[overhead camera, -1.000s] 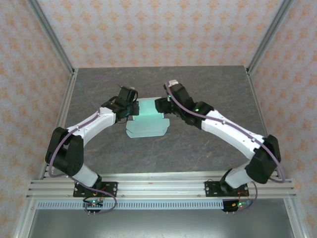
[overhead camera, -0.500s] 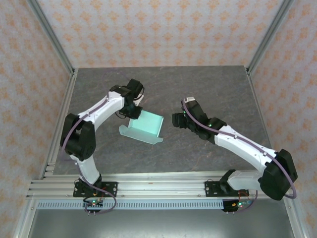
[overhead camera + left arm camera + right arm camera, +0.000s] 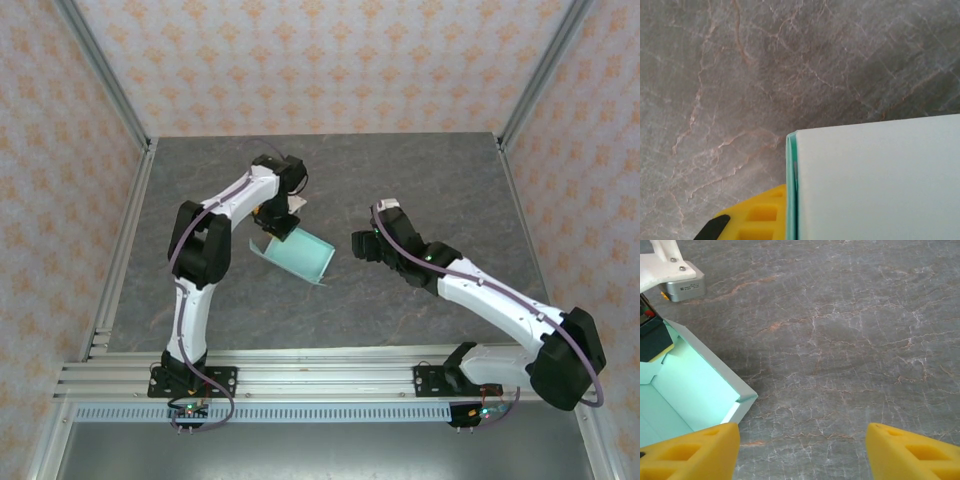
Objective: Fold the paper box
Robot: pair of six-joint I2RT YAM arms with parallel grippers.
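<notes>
place: robot lab test cell
frame: aluminium extrusion frame boxes it in
walls: orange-patterned backdrop panels
surface: grey stone-look surface
rig: white left arm and right arm bolted to front rail

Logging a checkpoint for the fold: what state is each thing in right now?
paper box: partly folded into an open tray, walls raised, pinched at one wall.
left end effector: shut on the paper box's wall.
right end effector: open, empty, apart from the paper box.
</notes>
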